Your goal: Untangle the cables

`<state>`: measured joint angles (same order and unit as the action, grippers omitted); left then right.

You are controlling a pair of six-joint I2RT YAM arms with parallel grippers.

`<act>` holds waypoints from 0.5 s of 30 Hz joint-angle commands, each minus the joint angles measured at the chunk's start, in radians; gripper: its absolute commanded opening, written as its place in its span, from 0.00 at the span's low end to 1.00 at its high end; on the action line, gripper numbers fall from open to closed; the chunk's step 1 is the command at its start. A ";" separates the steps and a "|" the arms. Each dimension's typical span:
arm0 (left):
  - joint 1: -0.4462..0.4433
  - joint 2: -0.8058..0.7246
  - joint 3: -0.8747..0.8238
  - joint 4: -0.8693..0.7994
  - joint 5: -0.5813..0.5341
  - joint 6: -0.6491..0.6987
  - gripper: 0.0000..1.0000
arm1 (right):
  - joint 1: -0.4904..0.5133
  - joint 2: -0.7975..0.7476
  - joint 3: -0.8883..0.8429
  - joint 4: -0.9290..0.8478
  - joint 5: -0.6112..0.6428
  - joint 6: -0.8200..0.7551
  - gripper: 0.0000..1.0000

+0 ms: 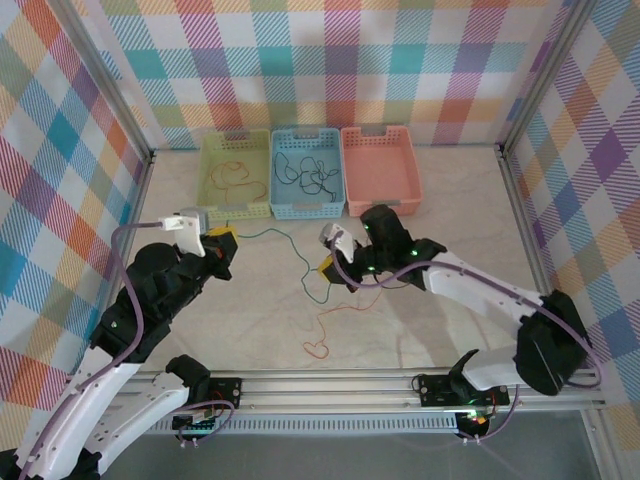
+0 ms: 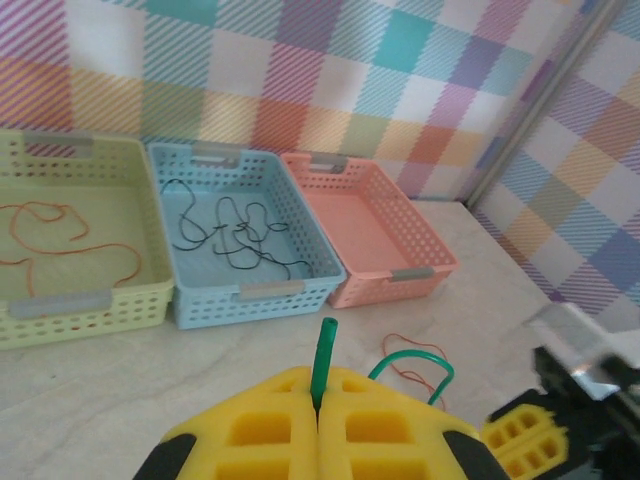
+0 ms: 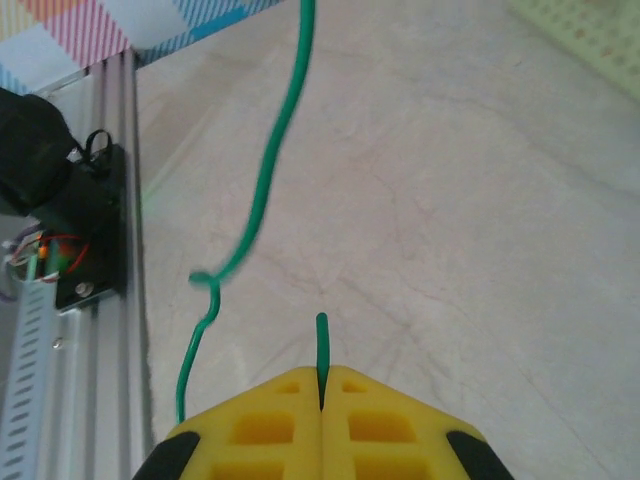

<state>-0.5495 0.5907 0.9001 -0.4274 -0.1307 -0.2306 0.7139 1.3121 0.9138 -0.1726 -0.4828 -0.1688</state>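
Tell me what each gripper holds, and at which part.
The left gripper and the right gripper each pinch the green cable near one end, tip protruding.

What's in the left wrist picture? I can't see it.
Yellow jaws of the left gripper pinch a green wire. Behind stand a green basket with an orange wire, a blue basket with black wires, and a pink basket.
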 commanded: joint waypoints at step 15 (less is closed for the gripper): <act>-0.002 -0.315 -0.088 -0.133 -0.157 -0.069 0.00 | -0.422 -0.351 -0.410 0.542 0.401 0.832 0.00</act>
<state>-0.5495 0.3084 0.8150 -0.5465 -0.2363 -0.2924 0.3420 0.9916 0.5339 0.3241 -0.2230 0.5262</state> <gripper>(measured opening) 0.053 0.061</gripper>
